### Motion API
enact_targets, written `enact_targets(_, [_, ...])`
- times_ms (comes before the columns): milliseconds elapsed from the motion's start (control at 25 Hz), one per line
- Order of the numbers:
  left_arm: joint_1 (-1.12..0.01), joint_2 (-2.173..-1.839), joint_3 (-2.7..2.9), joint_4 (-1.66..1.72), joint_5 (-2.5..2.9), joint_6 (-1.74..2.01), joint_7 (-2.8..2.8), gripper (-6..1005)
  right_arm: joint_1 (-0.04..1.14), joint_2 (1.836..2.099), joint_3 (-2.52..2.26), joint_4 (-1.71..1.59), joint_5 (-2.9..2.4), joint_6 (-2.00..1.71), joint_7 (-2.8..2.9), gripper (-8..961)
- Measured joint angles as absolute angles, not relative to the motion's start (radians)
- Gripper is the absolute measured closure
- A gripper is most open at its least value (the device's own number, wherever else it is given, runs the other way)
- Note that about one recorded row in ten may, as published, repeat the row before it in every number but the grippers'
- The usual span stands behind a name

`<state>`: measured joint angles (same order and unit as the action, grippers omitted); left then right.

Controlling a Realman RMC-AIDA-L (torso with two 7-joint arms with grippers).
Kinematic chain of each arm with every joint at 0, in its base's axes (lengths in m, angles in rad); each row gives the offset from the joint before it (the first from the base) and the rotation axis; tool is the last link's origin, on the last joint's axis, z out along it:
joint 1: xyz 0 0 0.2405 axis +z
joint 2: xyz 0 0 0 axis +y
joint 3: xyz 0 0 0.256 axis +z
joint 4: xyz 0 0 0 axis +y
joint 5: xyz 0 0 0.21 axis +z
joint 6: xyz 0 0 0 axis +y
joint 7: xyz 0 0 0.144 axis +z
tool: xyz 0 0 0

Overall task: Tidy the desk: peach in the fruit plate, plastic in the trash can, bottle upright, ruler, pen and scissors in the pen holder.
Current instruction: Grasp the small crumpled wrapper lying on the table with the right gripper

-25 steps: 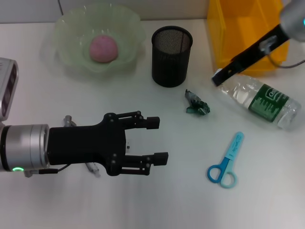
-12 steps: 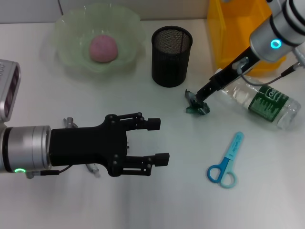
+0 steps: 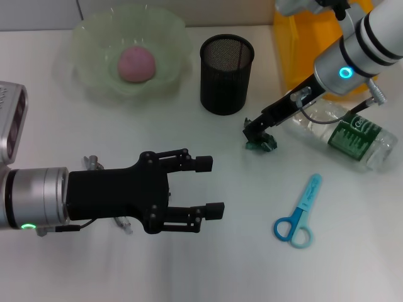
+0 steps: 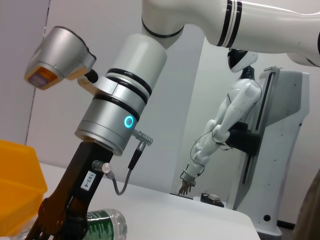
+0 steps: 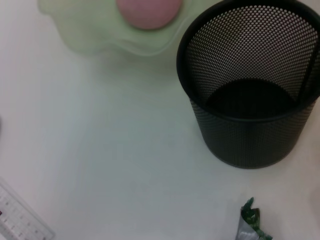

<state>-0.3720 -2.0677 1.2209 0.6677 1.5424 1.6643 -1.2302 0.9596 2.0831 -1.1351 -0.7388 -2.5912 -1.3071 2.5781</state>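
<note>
The pink peach (image 3: 136, 64) lies in the pale green fruit plate (image 3: 88, 38). The black mesh pen holder (image 3: 227, 74) stands empty beside it. A crumpled green plastic (image 3: 263, 144) lies on the desk, and my right gripper (image 3: 254, 129) hangs just over its left end. The clear bottle (image 3: 345, 133) with a green label lies on its side. Blue scissors (image 3: 299, 215) lie at the front right. My left gripper (image 3: 211, 186) is open and empty at mid-desk. The ruler (image 5: 20, 216) shows only in the right wrist view. I cannot pick out the pen.
The yellow trash can (image 3: 318, 44) stands at the back right, behind the bottle. Small pale ends (image 3: 122, 222) stick out from under my left arm. The left wrist view shows the right arm (image 4: 120, 110) above the bottle (image 4: 102, 226).
My right gripper has swung from the bottle's cap leftward and down to the green plastic. The left arm has barely moved.
</note>
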Motion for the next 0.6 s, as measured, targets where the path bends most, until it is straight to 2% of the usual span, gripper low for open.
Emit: enact_targets(600, [-0.374, -2.069, 1.221, 0.663, 1.541, 1.664, -1.218, 196, 0.976, 2.085, -1.181, -0.677, -2.589, -1.25, 2.587, 173])
